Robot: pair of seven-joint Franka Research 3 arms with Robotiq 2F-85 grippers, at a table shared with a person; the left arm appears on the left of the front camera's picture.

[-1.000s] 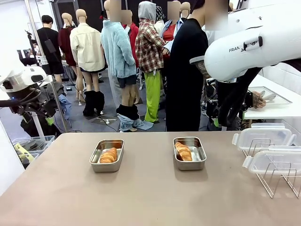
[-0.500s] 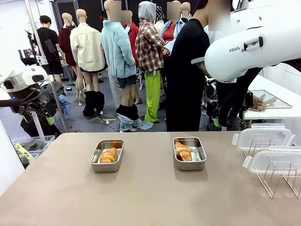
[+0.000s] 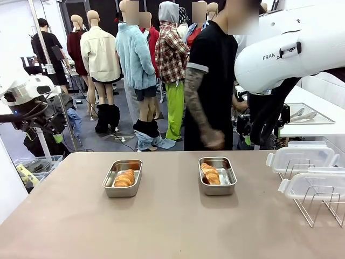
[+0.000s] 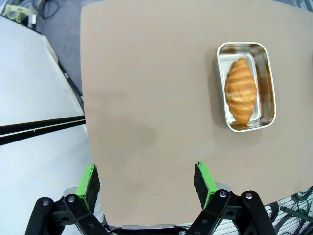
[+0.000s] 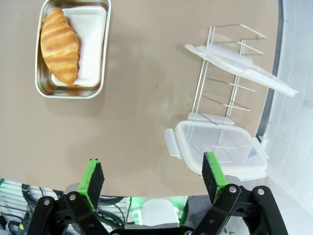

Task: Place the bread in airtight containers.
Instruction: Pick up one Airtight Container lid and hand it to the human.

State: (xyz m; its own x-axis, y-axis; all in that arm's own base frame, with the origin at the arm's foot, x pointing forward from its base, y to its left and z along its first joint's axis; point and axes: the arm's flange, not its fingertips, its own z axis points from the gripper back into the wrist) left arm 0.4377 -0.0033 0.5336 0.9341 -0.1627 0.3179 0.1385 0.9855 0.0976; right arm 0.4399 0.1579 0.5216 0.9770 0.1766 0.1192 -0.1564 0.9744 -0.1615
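Mostly bare table (image 3: 172,226) around containers (image 3: 121,190); lids (image 3: 302,157) at edge

The right arm (image 3: 291,48) carries the partly visible black lettering "FRAN".

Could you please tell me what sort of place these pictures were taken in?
Probably a robotics lab or test hall, not a kitchen: a white robot arm reaches in above a plain brown table, cables trail across the grey floor, and people stand about behind.
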